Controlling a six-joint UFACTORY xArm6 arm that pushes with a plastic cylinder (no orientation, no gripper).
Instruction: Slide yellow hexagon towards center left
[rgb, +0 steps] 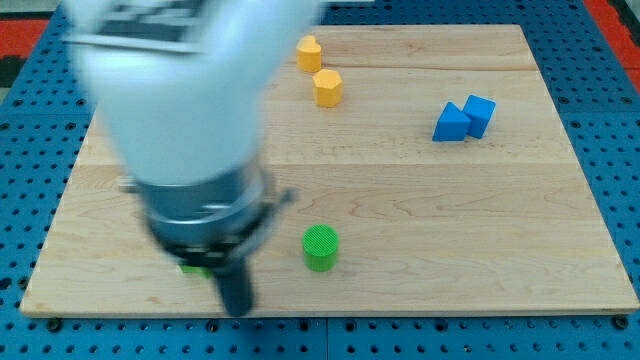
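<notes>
Blurred white arm (180, 110) upright, my tip (237, 308) beside green cylinder (321, 248).

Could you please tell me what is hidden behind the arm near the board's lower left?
A green sliver peeks out beside the arm, left of my tip. Its shape and anything else there are covered.

Bright even light, soft short shadows under blocks; big white arm (180, 110) near camera heavily blurred; board (420, 230) sharp.
</notes>
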